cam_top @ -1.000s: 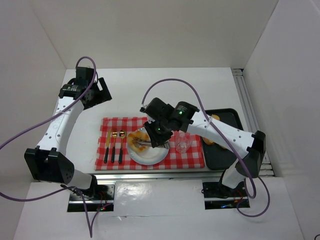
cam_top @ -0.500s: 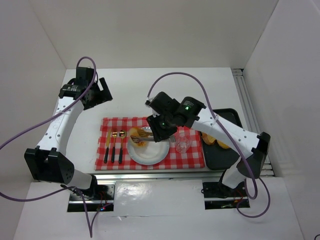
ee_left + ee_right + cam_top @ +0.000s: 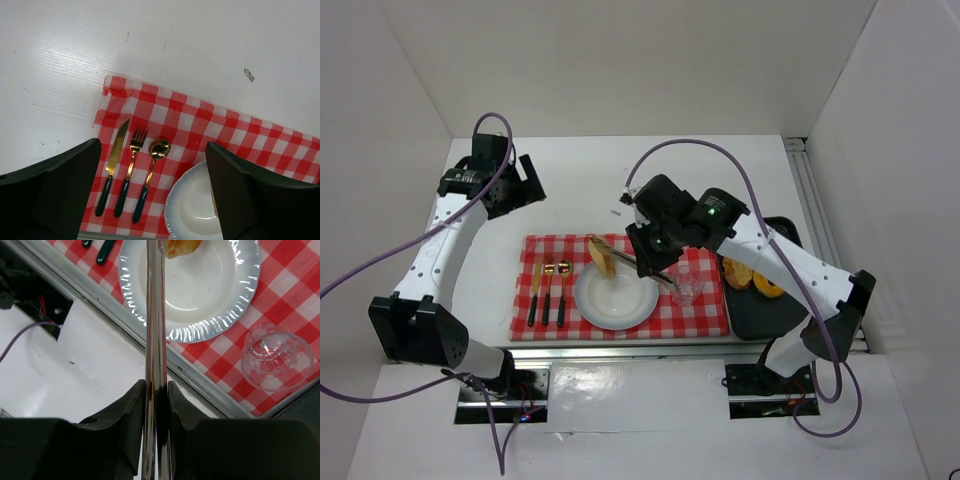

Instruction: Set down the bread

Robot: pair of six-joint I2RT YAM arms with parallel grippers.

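My right gripper (image 3: 658, 258) is shut on a pair of metal tongs (image 3: 632, 263). The tongs pinch the flat toasted bread slice (image 3: 601, 257) and hold it tilted above the far left rim of the white plate (image 3: 620, 312). In the right wrist view the tongs (image 3: 155, 315) run up between my fingers (image 3: 131, 410) to the bread (image 3: 182, 246) over the plate (image 3: 200, 327). A golden-brown baked piece (image 3: 736, 272) lies in the black tray (image 3: 760, 315), partly hidden by the arm. My left gripper (image 3: 525, 185) is open and empty at the far left, and its wrist view (image 3: 152, 197) looks down on the cloth.
A red checked cloth (image 3: 705, 318) lies under the plate. On it are a gold knife, fork and spoon (image 3: 548, 290) left of the plate and a clear glass (image 3: 686, 288) to its right. An orange piece (image 3: 769, 286) also lies in the tray. White walls enclose the table.
My right gripper has risen and drawn back towards the far right with the tongs. The bread slice has come up off the plate and now hangs over its far left rim. The left arm is still.
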